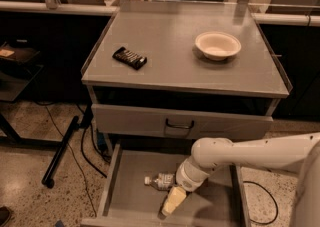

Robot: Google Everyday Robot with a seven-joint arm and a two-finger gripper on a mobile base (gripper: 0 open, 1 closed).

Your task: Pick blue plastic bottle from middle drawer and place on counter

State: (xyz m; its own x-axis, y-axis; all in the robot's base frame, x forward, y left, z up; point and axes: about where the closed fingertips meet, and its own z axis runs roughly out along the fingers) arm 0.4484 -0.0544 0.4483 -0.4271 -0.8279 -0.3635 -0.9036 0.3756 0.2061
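The blue plastic bottle (161, 180) lies on its side on the floor of the open middle drawer (135, 171), cap pointing left. My white arm reaches in from the right and bends down into the drawer. My gripper (171, 203) hangs just right of and in front of the bottle, its pale fingers (173, 199) pointing down toward the drawer's front edge. It is close beside the bottle and does not hold it. The counter (170, 46) is the grey cabinet top above.
A black rectangular bar (129, 57) lies on the counter's left. A white bowl (217, 45) stands on its right. A closed drawer front with a dark handle (179, 124) sits above the open drawer. Cables and a black pole (60, 153) lie on the floor at left.
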